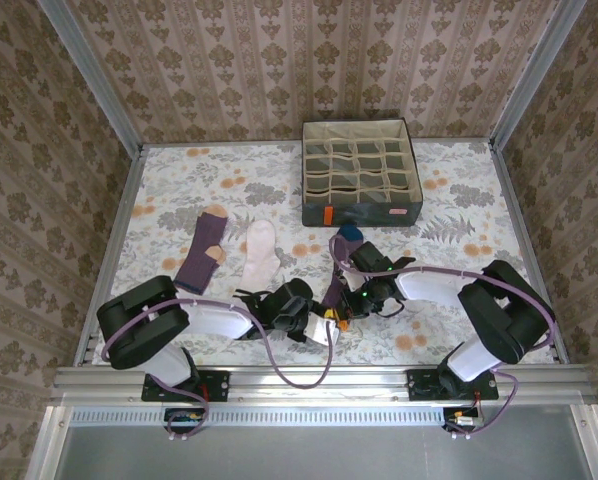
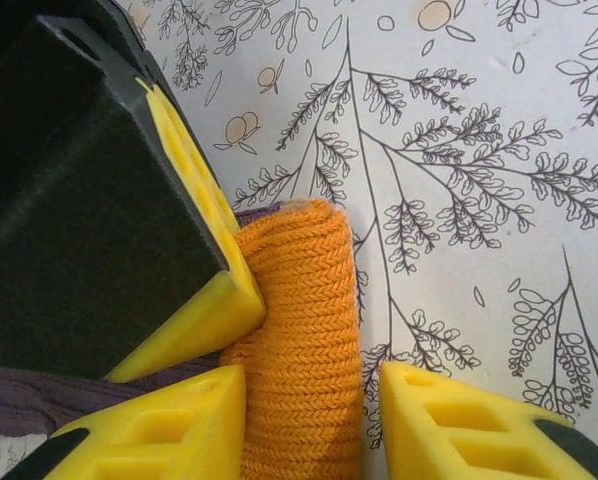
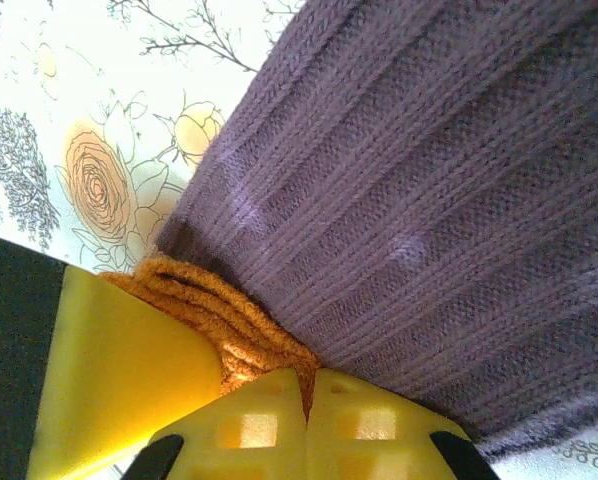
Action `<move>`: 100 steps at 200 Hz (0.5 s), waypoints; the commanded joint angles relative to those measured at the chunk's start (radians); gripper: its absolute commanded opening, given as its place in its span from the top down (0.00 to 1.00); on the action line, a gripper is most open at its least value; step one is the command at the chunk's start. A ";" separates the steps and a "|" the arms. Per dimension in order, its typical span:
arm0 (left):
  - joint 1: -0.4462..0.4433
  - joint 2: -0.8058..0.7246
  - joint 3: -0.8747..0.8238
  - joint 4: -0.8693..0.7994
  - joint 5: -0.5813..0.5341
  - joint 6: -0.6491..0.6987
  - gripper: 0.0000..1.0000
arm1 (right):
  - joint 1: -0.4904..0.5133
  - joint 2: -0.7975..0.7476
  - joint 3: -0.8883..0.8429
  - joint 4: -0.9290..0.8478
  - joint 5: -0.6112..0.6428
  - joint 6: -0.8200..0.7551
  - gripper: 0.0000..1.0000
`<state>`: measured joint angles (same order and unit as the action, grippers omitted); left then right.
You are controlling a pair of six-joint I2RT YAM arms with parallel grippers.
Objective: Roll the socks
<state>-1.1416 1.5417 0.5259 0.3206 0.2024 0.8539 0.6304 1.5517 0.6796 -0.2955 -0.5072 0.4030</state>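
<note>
Near side of grey fabric grid-celled box (image 1: 364,211): purple knit sock with orange cuff (image 3: 429,200), on the table. Right gripper (image 3: 307,388) clenched on cuff, arm bent low, reaching inward. Left gripper (image 2: 309,400) parted astride rolled cuff, forearm low.

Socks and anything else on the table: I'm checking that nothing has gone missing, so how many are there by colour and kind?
Purple socks: 2, the tan-heeled sock and the orange-cuffed sock
White sock: 1
Grey grid box: 1
Total: 4
</note>
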 commanded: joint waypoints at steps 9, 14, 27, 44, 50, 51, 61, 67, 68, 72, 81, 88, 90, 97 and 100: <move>-0.012 -0.019 -0.020 -0.052 -0.035 0.010 0.64 | -0.005 0.067 -0.028 -0.101 0.078 -0.023 1.00; -0.012 -0.013 -0.021 -0.050 -0.045 0.010 0.64 | -0.005 0.069 -0.027 -0.100 0.074 -0.025 1.00; -0.012 0.012 -0.016 -0.038 -0.070 0.007 0.63 | -0.006 0.067 -0.026 -0.099 0.068 -0.027 1.00; -0.012 0.043 0.005 -0.046 -0.083 -0.009 0.67 | -0.006 0.059 -0.028 -0.095 0.062 -0.027 1.00; -0.012 0.051 0.015 -0.057 -0.081 -0.016 0.71 | -0.006 0.052 -0.031 -0.092 0.059 -0.025 0.99; -0.012 0.052 0.017 -0.060 -0.079 -0.017 0.72 | -0.006 0.052 -0.031 -0.092 0.059 -0.025 0.99; -0.012 0.060 0.034 -0.092 -0.064 -0.023 0.83 | -0.009 0.034 -0.036 -0.083 0.058 -0.019 0.95; -0.011 0.061 0.042 -0.111 -0.046 -0.033 0.89 | -0.010 0.020 -0.039 -0.077 0.058 -0.016 0.92; -0.011 0.061 0.043 -0.112 -0.044 -0.036 0.91 | -0.011 0.018 -0.040 -0.076 0.058 -0.015 0.91; -0.008 0.059 0.045 -0.117 -0.026 -0.044 0.95 | -0.013 0.008 -0.045 -0.070 0.057 -0.010 0.89; 0.004 0.051 0.045 -0.128 0.033 -0.063 1.00 | -0.022 -0.021 -0.055 -0.052 0.054 0.003 0.79; 0.015 0.046 0.048 -0.139 0.077 -0.082 1.00 | -0.030 -0.046 -0.067 -0.033 0.047 0.015 0.74; 0.018 0.046 0.050 -0.144 0.089 -0.087 1.00 | -0.032 -0.053 -0.070 -0.027 0.042 0.019 0.73; 0.027 0.045 0.061 -0.167 0.123 -0.108 1.00 | -0.045 -0.077 -0.084 -0.006 0.032 0.032 0.69; 0.030 0.047 0.068 -0.182 0.137 -0.115 1.00 | -0.050 -0.089 -0.090 0.000 0.031 0.039 0.67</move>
<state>-1.1370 1.5700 0.5686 0.2722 0.2142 0.8097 0.6090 1.5219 0.6544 -0.2836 -0.5282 0.4000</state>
